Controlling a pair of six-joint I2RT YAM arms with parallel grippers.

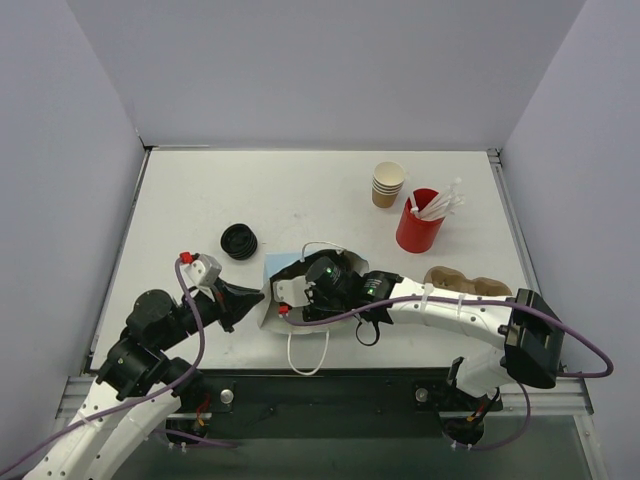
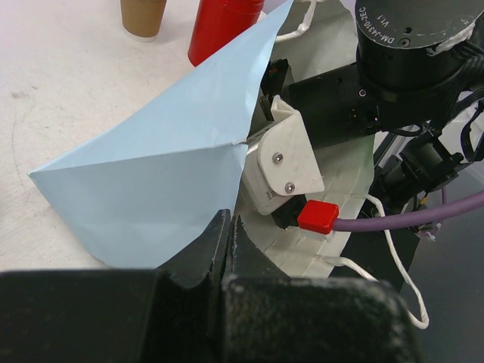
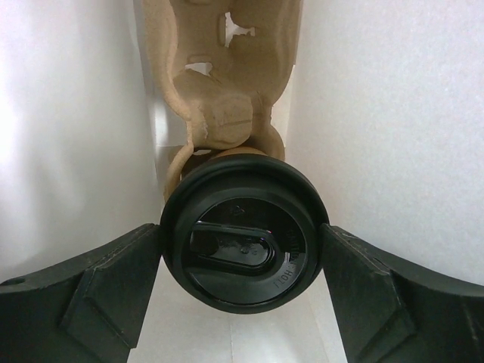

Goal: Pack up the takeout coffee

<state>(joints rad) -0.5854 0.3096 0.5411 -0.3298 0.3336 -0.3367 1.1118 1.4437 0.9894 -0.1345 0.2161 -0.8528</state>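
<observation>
The takeout coffee (image 3: 240, 227), a brown cup under a round black lid, sits between my right gripper's fingers (image 3: 113, 280) inside the bag. My right gripper (image 3: 240, 253) is open around it at the lid's sides. A moulded cardboard carrier (image 3: 219, 98) lies just beyond the cup inside the bag. In the top view the right gripper (image 1: 322, 282) reaches into the mouth of the light blue paper bag (image 1: 278, 266) and hides the cup. My left gripper (image 2: 229, 231) is shut on the bag's rim (image 2: 249, 227) and holds it; in the top view it (image 1: 256, 298) is at the bag's left.
A stack of loose black lids (image 1: 240, 241) lies left of the bag. A stack of lidless brown cups (image 1: 388, 184) and a red cup (image 1: 418, 226) with white sticks stand at the back right. Another cardboard carrier (image 1: 470, 283) lies behind the right arm. The bag's white handle (image 1: 308, 356) hangs toward the near edge.
</observation>
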